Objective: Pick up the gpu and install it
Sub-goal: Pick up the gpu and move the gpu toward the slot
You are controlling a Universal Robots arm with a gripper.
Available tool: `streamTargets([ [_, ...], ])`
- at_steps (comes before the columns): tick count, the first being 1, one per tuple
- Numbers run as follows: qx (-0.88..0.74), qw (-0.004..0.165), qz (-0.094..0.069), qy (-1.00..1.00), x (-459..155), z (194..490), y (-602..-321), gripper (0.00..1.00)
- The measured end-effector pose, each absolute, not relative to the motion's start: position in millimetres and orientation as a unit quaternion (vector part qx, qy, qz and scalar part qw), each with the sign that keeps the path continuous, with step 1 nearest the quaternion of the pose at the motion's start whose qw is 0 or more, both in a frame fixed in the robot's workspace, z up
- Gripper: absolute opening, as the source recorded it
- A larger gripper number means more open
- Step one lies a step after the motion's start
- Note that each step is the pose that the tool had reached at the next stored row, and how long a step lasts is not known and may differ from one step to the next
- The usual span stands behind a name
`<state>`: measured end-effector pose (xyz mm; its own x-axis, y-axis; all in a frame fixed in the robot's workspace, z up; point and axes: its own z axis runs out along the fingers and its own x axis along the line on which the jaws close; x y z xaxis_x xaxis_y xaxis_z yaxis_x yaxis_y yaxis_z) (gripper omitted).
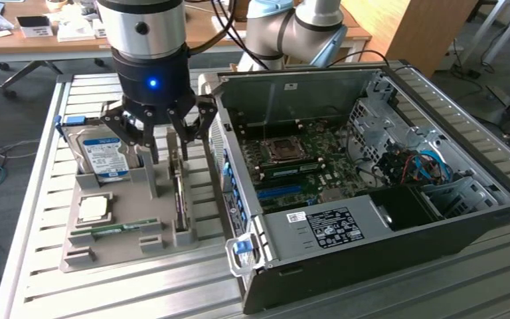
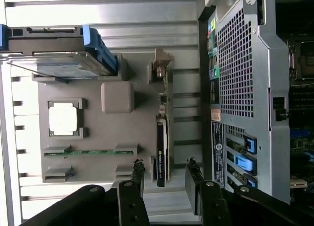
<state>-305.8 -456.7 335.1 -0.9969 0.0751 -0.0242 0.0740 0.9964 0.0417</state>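
The gripper (image 1: 168, 156) hangs over the grey parts tray (image 1: 113, 252) with its jaws released and spread wide, nothing caught between them. In the wrist view the two dark fingertips (image 2: 138, 173) stand one to each side of the line of the gpu (image 2: 162, 138), near the end of the card that lies away from its silvery end bracket (image 2: 160, 69). Whether either pad touches the card cannot be told. The gpu (image 1: 180, 196) stands upright on its long edge in a slot of the tray, along the tray side that faces the open computer case (image 1: 467, 219), thin and dark when seen from above. On the tray's opposite side a hard drive (image 1: 104, 156) with a blue-white label and blue side rails leans in its own holder. A square processor (image 1: 93, 209) sits in a recess of the tray near that drive, and a narrow green memory stick (image 1: 104, 230) stands on its long edge in holders just beside the processor. The tray rests on a table of ribbed aluminium slats (image 1: 149, 292), and the case lies just beside the tray with its side panel off, so that the motherboard (image 1: 304, 163) inside shows
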Motion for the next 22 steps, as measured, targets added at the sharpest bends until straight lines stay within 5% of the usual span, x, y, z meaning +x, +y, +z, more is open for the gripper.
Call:
streamTargets([
  [22,0.037,0.013,0.02,0.999,-305.8,324.6,-456.7,0.47],
])
